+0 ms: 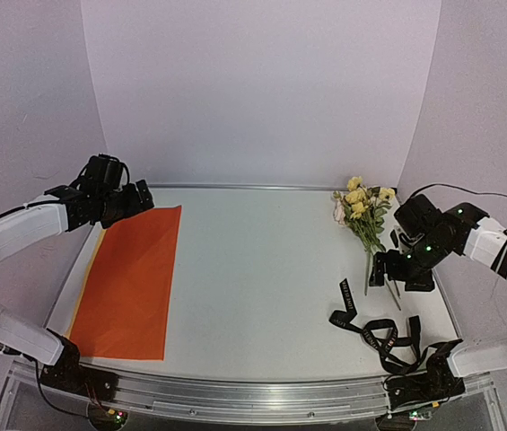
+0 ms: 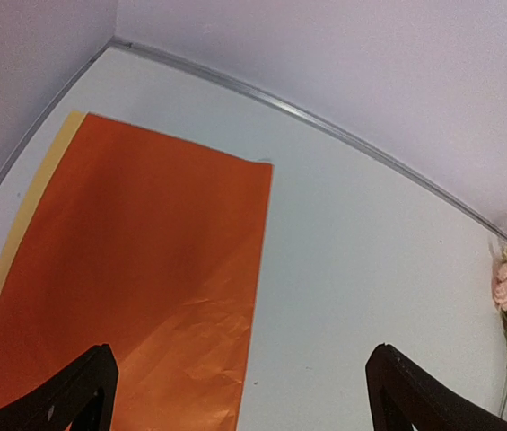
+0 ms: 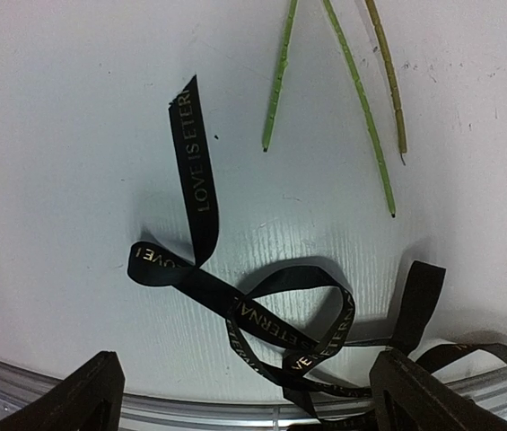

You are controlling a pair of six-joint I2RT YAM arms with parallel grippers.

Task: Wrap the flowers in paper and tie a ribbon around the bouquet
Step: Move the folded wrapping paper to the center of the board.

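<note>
The flowers [image 1: 363,208] lie loose at the far right of the table [image 1: 253,269], blooms toward the back wall and thin green stems [image 3: 275,81] pointing toward the near edge. Nothing is wrapped round them.

The paper [image 1: 132,274] is well apart from them, spread flat on the left side with its orange face up. A thin strip of yellow shows along its left edge. It looks unfolded apart from a few light creases.

The ribbon [image 1: 377,330] lies on the near right in loose black curls, just nearer than the stem ends and not touching them in the right wrist view. One end trails toward the near right corner, by the right arm's base. It is tied to nothing.

The left gripper [image 1: 138,199] hangs over the far corner of the paper. Its fingers [image 2: 74,386] are spread wide with nothing between them. The right gripper [image 1: 403,273] sits low over the stem ends. It is also spread wide and holding nothing, with the ribbon in view below it.

By my reading, no part of the job is done. The flowers and the paper are on opposite sides of the table and must be brought together. The sheet then has to be rolled or folded round the stems. Last, the ribbon goes round the middle and gets tied. That is likely the fiddliest part, since the ribbon is limp and tangled.
</note>
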